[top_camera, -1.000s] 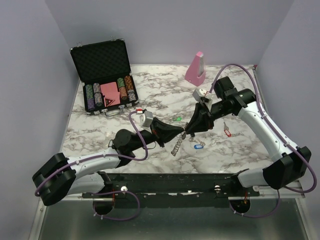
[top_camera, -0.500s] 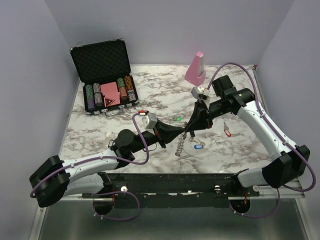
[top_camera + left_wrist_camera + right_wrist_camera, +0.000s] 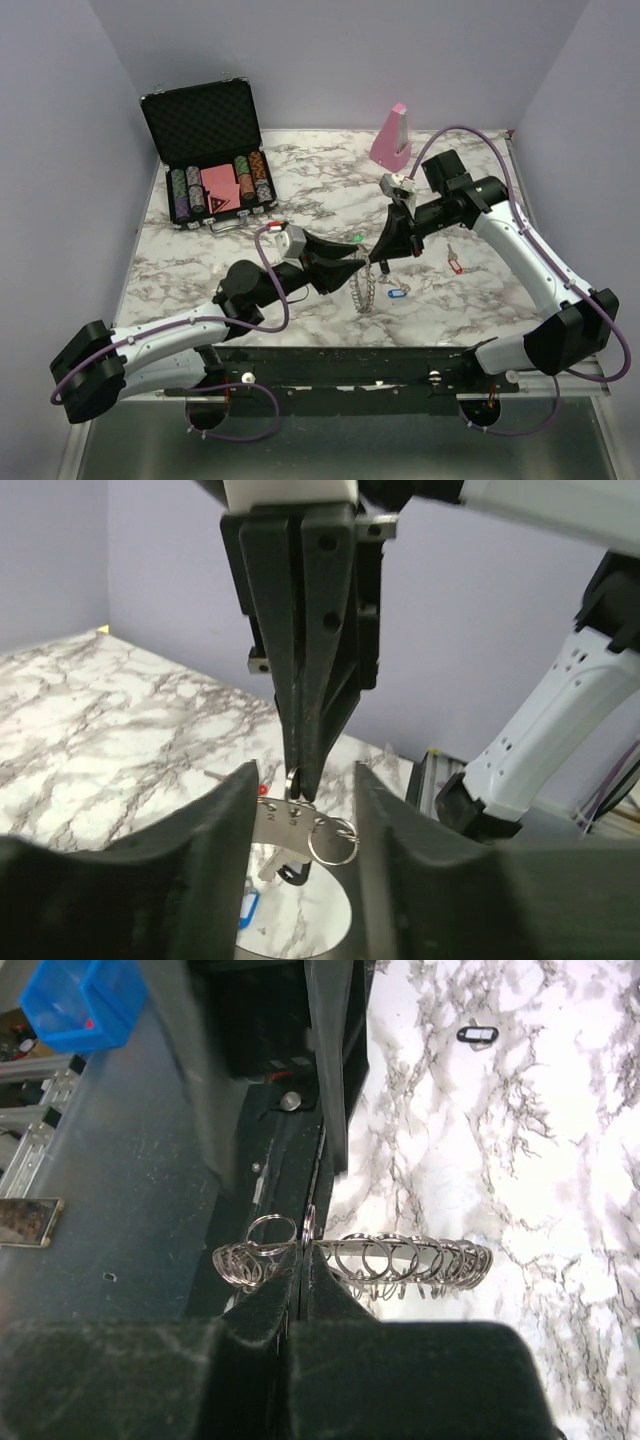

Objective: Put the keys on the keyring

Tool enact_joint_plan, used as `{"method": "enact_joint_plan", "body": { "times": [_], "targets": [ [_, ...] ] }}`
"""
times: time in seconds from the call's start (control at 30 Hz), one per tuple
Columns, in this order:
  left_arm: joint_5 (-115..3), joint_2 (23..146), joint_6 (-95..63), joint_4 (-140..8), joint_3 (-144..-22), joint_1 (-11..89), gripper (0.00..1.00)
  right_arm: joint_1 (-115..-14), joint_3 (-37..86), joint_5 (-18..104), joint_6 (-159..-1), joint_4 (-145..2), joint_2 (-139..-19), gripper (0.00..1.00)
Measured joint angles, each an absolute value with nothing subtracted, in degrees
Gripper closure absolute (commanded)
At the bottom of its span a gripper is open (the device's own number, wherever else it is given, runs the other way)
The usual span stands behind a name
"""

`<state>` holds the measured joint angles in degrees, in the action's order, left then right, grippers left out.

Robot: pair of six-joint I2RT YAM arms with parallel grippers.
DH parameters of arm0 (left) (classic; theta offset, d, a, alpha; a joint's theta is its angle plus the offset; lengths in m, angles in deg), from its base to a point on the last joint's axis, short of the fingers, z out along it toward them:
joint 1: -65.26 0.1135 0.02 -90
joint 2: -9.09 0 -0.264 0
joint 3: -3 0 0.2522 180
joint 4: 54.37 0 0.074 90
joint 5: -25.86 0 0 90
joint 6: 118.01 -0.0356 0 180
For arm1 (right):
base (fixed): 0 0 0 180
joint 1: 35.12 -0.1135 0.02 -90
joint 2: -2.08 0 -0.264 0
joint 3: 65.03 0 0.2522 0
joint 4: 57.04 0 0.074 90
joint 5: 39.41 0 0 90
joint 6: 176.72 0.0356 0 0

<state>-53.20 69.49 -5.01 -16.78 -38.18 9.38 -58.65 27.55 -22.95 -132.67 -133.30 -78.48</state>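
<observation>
The grey keyring point(image 3: 366, 292) hangs edge-on over the marble table, its rim lined with small loops. My right gripper point(image 3: 376, 262) is shut on its top edge; the right wrist view shows the keyring point(image 3: 420, 1257) pinched at the tips of that gripper point(image 3: 303, 1250). My left gripper point(image 3: 352, 268) is open. In its wrist view the keyring point(image 3: 283, 813) sits between the spread jaws of the left gripper point(image 3: 305, 780). A key with a black head lies on the table. Loose keys lie on the table: green point(image 3: 357, 238), blue point(image 3: 394, 294), red point(image 3: 456, 266).
An open black case of poker chips point(image 3: 215, 185) stands at the back left. A pink wedge-shaped block point(image 3: 392, 135) stands at the back, right of centre. A black tag point(image 3: 475, 1034) lies on the marble. The black frame rail point(image 3: 340, 365) runs along the near edge.
My left gripper has opened and let go of the keyring. My right gripper has shut on the ring's top edge, and the ring now hangs from it, slightly further right.
</observation>
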Motion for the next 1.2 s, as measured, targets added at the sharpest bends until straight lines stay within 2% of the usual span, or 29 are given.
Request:
{"method": "enact_joint_plan", "body": {
  "times": [0.1, 0.23, 0.43, 0.6, 0.77, 0.93, 1.2],
  "targets": [
    [-53.3, 65.0, -5.0, -17.6, -37.2, 10.2, 0.29, -57.8, 27.5, -21.7, -132.1, -133.1, -78.1, 1.00],
    [-53.2, 57.8, -4.9, -21.8, -36.8, 12.1, 0.18, -54.2, 26.6, -19.4, -130.2, -131.7, -75.8, 1.00],
    [-53.0, 49.1, -3.2, -39.0, -37.8, 18.9, 0.01, -49.6, 26.1, -9.0, -126.6, -128.1, -73.8, 1.00],
    [-53.0, 42.3, -3.5, -54.0, -39.6, 24.6, 0.01, -46.7, 26.3, 3.7, -124.7, -125.5, -73.9, 1.00],
    [-53.0, 40.3, -11.0, -69.5, -48.2, 26.3, 0.01, -39.1, 28.4, 12.9, -124.7, -123.8, -78.1, 0.99],
    [-53.4, 39.6, -19.8, -77.9, -52.4, 26.5, 0.01, -33.2, 32.9, 22.5, -125.5, -122.0, -87.7, 0.99],
    [-55.5, 35.2, -25.9, -82.0, -44.3, 26.7, 0.01, -32.3, 52.6, 36.0, -126.8, -121.7, -108.6, 0.98]
  ]
}}
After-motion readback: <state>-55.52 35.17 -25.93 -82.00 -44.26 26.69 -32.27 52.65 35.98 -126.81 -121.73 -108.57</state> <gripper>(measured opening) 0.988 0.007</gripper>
